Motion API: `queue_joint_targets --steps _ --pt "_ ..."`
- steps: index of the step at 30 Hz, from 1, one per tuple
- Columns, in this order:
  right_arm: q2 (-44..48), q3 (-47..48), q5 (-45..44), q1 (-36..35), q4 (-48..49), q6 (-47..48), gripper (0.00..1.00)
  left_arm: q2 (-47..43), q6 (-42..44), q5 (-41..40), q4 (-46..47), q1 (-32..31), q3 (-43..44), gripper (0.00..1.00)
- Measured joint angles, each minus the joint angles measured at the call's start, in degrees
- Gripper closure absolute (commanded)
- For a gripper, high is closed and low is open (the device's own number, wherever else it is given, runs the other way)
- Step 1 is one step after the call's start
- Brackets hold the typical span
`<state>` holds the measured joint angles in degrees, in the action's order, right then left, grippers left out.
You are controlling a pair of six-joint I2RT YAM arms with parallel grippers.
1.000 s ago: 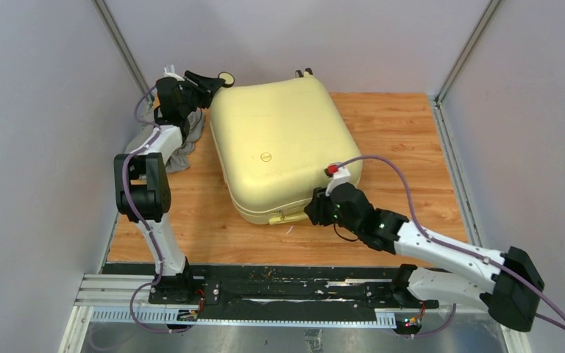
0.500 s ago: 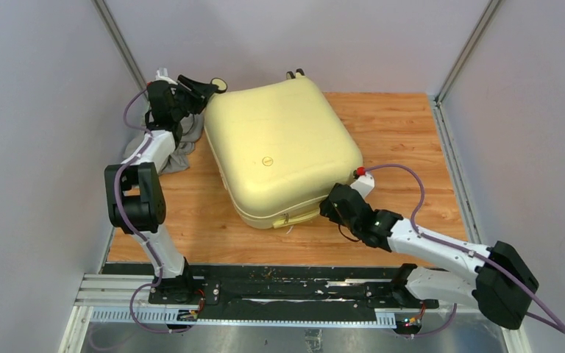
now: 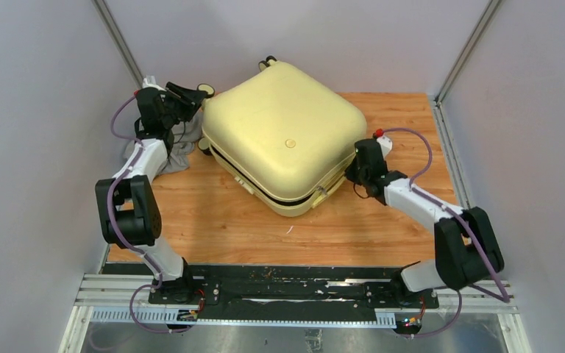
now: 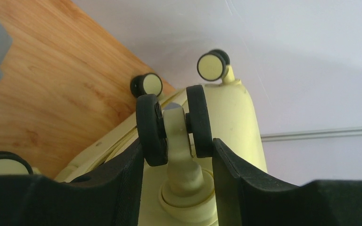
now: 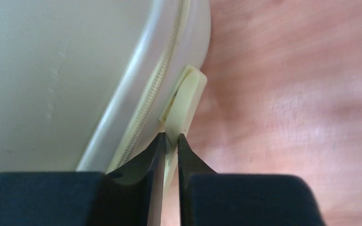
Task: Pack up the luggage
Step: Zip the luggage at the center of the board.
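The luggage [image 3: 283, 143] lay shut on the desk [image 3: 221, 220], turned cornerwise, its far corner and wheels close to the back wall [image 3: 301, 37]. I judged the packing late but unfinished. The two shells were together, yet a dark gap showed along the near-left seam. A grey cloth [image 3: 182, 153] also lay outside the case, on the desk beneath my left arm. The stretch of zipper [image 5: 158, 80] seen from the right wrist looked closed; how far it ran beyond that I could not tell.

My left hand [image 4: 176, 143] was about half open, its fingers clasping a twin caster wheel [image 4: 152, 129] at the luggage's far-left corner, one finger against each outer face. My right hand [image 5: 170, 139] was pinched nearly shut on a pale-yellow tab [image 5: 185, 96] at the seam on the right side. I could not tell whether this was a zipper pull or the end of the handle.

Room was tight at the back and near the left wall [image 3: 37, 147]. Bare desk lay open along the near side and to the right of the luggage, which I judged the safer way to swing it.
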<state>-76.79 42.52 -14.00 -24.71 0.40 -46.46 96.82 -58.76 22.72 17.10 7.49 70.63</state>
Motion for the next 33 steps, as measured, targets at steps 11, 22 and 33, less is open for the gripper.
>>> queue_joint_targets --steps 11,22,33 --pt "-4.74 11.89 18.6 8.63 -9.03 23.1 0.38 -8.11 5.53 -3.04 -8.61 0.09 -3.76 1.0" --pt "19.85 -2.47 42.93 8.66 -4.07 31.36 0.35 -11.21 14.99 -6.97 -21.11 -1.27 -0.87 1.0" --pt "9.51 -3.04 53.96 8.66 -1.73 43.34 0.33 -14.27 19.21 -5.14 -19.47 -2.8 0.37 1.0"
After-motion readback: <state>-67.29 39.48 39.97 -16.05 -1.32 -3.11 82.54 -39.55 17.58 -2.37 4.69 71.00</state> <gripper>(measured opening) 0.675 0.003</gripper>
